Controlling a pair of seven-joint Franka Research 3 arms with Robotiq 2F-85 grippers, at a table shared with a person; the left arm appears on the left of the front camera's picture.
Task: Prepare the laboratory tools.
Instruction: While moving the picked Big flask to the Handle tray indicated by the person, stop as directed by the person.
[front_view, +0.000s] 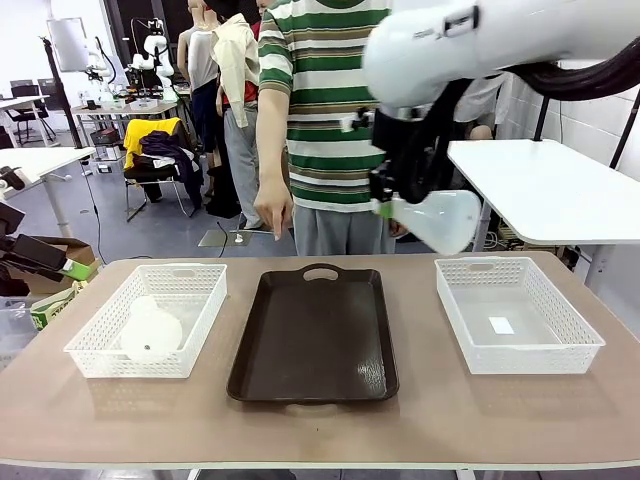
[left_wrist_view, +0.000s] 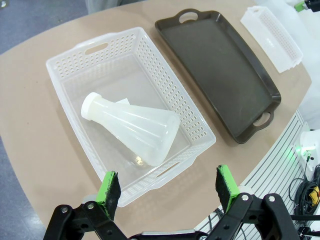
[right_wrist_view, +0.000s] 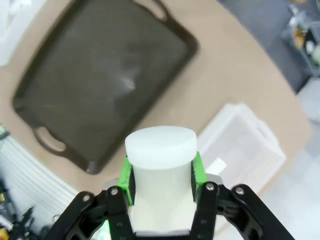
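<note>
Right gripper (right_wrist_view: 161, 172) clamps the neck of one flask (front_view: 440, 220), raised over the worktop's (front_view: 420, 420) far edge. Left gripper (left_wrist_view: 169, 187) stands wide, empty. Second flask (left_wrist_view: 132, 127) lies sideways in the basket (left_wrist_view: 65, 57) near the worktop's left edge.

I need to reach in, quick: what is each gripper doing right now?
Left gripper: open, holding nothing; the lying flask sits apart from it in the left basket.
Right gripper: shut on the lifted flask, by its neck.

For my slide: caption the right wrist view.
Right gripper clamps the flask by its neck above dark tray and white basket.
</note>
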